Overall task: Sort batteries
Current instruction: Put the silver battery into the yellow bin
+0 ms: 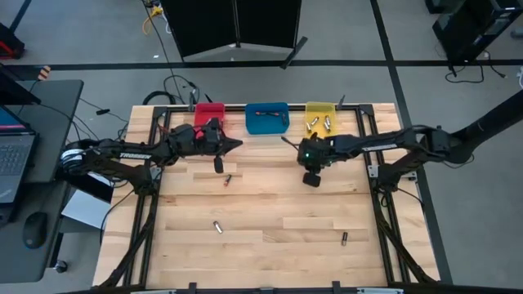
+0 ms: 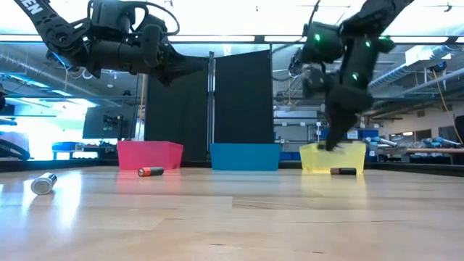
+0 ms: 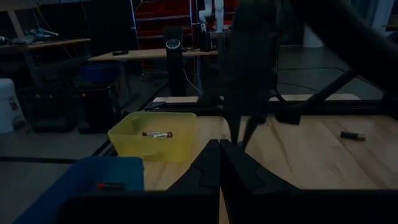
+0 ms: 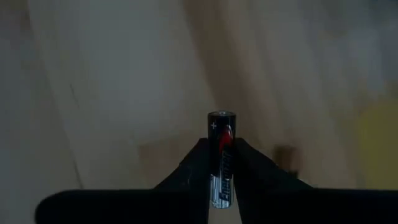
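Pick-up step in hand, by the look of it: right gripper raised a little over the table just in front of the yellow bin, fingers pinched on a battery with a red and dark band. Cell standing upright between the two dark fingers, plus end up, clamped on both sides (a neat, centred grip in the right wrist view). Seen from the low view, right gripper hanging close in front of that same bin.

Next move, likely: swing toward the correct bin, release over it. Calls for a steady hold, since a round cell can roll out of a light pinch.

Left gripper waiting in front of the red bin, well to the left of the yellow bin, fingers pressed together on nothing.

Other batteries loose on the table: an orange-banded cell, a silvery cell and a dark cell, all nearer the front edge than the yellow bin. Several more cells inside the yellow bin; blue bin just left of it.
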